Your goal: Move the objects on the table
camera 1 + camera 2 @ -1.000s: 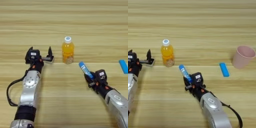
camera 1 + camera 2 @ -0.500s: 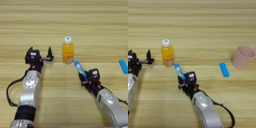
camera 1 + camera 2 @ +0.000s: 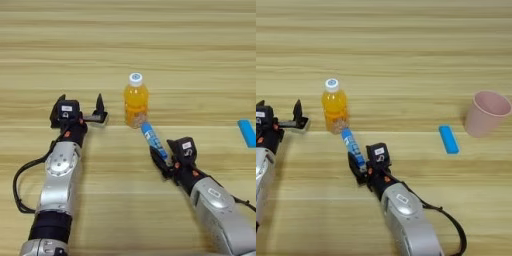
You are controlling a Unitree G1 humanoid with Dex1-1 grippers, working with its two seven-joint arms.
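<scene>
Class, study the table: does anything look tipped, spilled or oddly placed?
Nothing is spilled. The orange-juice bottle and pink cup stand upright. One oddity: the blue tube in the right gripper has its tip almost against the bottle's base.

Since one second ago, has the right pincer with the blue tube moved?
Yes. The right pincer, opening around a blue tube, has moved left toward the juice bottle; the tube's tip is now next to the bottle's base.

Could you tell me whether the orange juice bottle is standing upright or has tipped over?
Upright: the juice bottle stands on its base on the table, white cap on top.
</scene>
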